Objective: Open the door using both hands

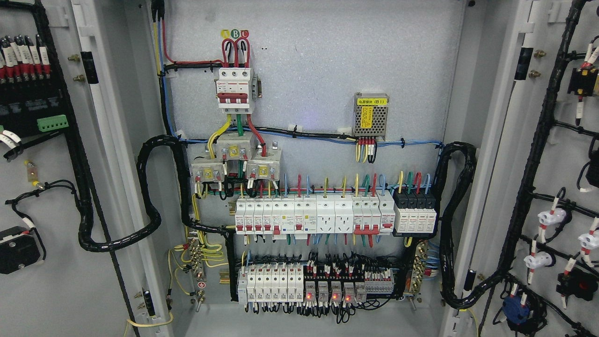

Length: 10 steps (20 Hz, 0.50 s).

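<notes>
Right now you have neither robot hand in frame, so their state cannot be told. Both doors stand swung wide: the left door [51, 187] at the picture's left edge, the right door [557, 187] at its right, wiring on their inner faces. Between them the cabinet backplate [327, 70] carries a red-handled main breaker [235, 91] above two breaker rows [313, 217].

The grey back panel [327, 70] carries the gear. A main breaker [235, 90] sits upper left on it, with a small power supply [371, 117] to the breaker's right. Below the breaker run two breaker rows [313, 214], the lower one [299, 283] showing red lights.
</notes>
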{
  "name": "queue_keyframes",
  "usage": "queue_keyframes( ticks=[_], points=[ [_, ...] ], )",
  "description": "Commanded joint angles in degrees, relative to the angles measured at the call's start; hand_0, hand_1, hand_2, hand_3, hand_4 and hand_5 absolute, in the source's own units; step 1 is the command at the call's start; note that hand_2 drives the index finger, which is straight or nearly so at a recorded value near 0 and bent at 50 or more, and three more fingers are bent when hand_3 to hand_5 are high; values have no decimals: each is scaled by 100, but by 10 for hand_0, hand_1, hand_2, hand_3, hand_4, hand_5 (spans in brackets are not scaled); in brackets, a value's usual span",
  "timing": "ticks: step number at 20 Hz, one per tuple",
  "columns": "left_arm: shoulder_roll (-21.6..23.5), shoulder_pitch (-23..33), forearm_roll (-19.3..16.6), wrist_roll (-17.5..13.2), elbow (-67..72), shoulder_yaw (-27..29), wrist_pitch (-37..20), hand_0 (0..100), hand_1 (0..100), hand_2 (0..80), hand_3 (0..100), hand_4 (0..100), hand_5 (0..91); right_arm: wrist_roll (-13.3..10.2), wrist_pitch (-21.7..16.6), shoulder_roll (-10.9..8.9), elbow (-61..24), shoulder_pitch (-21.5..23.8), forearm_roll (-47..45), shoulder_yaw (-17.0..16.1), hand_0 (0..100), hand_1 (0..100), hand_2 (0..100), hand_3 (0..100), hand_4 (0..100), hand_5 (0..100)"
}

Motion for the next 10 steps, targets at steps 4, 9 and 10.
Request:
queue_keyframes(
  ticks=[4, 9, 10],
  points=[
    [-125, 121, -66, 62, -1181, -295, 3, 290, 0, 28, 28, 34, 0, -33, -12, 47, -299, -13, 25, 237, 219, 0, 0, 0, 0, 0],
    [-441, 244, -504, 736, -1806, -593, 3, 289, 0, 28, 28, 33, 0, -59, -12, 56, -387, -13, 43, 307, 219, 0, 0, 0, 0, 0],
    [-581, 261, -688, 913, -1955, -698, 3, 290, 0, 28, 28, 33, 0, -59, -12, 73, -413, -13, 51, 316, 219, 0, 0, 0, 0, 0]
  ],
)
